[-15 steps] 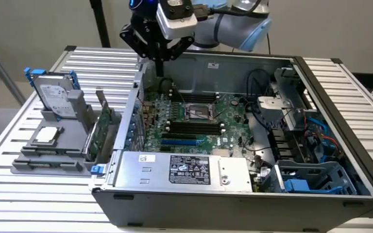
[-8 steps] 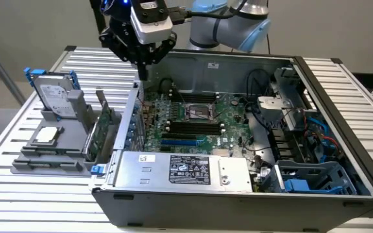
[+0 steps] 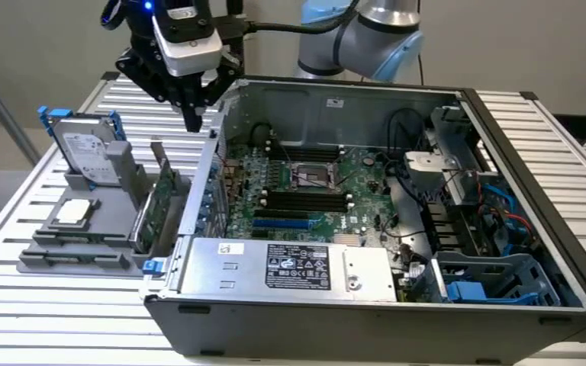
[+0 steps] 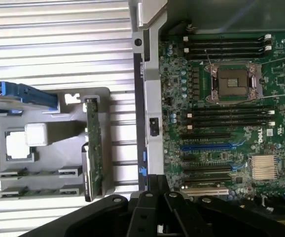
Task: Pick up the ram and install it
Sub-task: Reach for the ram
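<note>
one thin, long green ram [image 3: 144, 219], upright

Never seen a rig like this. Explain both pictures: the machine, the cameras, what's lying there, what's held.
The machine is a robot arm ending in a gripper. The exterior view comes from a camera off the arm; the wrist view from one on the wrist, looking down past the gripper. On the slatted table stands an open computer case with its motherboard exposed. Beside it, a grey holder carries a hard drive, a processor chip and green circuit boards on edge; which is the ram I cannot tell. The gripper hangs above, near the case's corner, touching nothing, with nothing seen in it.
</note>
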{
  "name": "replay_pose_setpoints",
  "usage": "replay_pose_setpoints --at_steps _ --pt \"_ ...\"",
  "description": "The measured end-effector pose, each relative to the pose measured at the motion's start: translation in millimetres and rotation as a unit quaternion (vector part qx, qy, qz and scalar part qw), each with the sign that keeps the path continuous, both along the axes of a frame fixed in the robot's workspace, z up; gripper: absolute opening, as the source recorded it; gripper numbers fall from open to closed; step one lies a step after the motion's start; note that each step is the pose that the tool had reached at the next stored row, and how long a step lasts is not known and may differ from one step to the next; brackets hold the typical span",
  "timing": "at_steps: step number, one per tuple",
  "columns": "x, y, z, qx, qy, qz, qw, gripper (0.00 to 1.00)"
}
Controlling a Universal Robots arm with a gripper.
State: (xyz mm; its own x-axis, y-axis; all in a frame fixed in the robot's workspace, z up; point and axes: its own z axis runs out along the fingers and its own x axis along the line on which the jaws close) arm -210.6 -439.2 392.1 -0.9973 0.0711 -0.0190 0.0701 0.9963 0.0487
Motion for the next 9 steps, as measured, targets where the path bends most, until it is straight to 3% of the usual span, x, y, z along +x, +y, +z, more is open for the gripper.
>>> replay_pose_setpoints --at_steps 9 --pt "-40.8 -8.2 -2.1 0.0000 0.0000 0.000 1.0000 0.00"
